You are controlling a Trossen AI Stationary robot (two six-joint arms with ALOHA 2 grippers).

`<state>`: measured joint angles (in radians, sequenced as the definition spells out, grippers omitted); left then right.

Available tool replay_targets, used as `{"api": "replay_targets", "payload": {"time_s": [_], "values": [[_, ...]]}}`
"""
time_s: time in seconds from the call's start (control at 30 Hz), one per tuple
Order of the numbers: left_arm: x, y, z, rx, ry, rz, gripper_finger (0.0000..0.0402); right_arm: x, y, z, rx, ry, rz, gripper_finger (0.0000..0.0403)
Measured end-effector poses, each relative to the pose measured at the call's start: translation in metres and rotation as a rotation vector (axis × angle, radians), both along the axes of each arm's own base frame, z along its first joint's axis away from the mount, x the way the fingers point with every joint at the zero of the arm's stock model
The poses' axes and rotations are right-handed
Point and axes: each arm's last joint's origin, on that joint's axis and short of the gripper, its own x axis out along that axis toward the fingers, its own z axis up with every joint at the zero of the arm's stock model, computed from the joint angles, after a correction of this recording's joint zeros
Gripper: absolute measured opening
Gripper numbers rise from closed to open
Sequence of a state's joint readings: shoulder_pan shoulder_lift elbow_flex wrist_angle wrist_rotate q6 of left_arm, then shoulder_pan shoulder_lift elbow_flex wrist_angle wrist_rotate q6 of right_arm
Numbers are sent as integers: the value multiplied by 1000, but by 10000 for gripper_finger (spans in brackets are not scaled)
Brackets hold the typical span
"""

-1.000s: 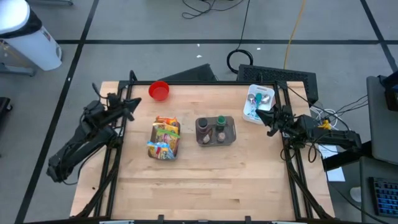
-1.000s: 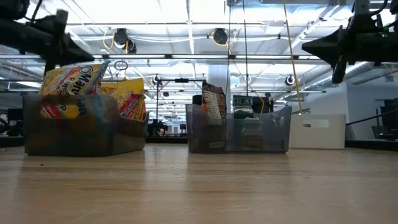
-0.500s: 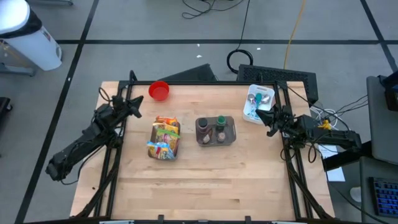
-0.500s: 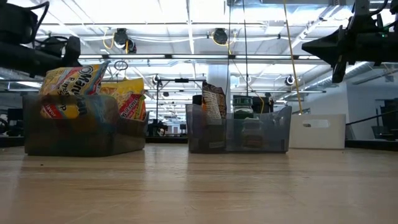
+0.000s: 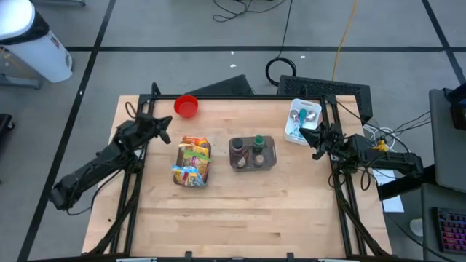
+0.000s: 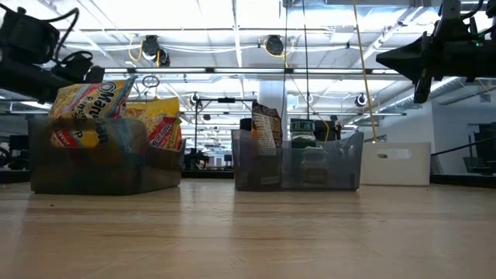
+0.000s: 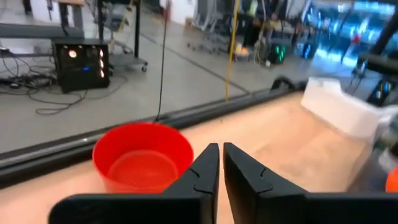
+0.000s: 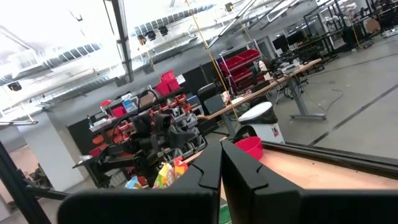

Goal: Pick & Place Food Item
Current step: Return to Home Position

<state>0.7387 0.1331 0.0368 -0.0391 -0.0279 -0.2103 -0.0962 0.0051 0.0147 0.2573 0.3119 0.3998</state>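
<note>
Brown spice bottle [image 5: 237, 148] sits in the dark bin [image 5: 271, 162] at frame centre; left gripper [image 7: 219, 148], mid-left, and right gripper [image 8: 220, 149], mid-right, both pinched together and empty, should retract high, clear of the bins.

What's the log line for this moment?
left gripper: shut, empty, facing red cup | right gripper: shut, empty, beside white bin | snack packets, spice bottles: in black bins

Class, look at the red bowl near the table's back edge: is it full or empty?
Empty. The left wrist view looks into the red bowl and shows only its bare red inside, nothing in it.
</note>
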Motion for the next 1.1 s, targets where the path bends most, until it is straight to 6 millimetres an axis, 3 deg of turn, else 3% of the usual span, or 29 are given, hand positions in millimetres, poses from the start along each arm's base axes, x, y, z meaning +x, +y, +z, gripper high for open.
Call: {"api": "replay_targets", "payload": {"time_s": [0.13,0.43,1.1], "values": [[2,2,-5,-36,43,-11,34,0,0,0,0,0,1,0],[4,3,-6,-215,-116,40,35,0,0,0,0,0,0,0],[4,4,-4,-180,-118,34,35,0,0,0,0,1,0,0]]}}
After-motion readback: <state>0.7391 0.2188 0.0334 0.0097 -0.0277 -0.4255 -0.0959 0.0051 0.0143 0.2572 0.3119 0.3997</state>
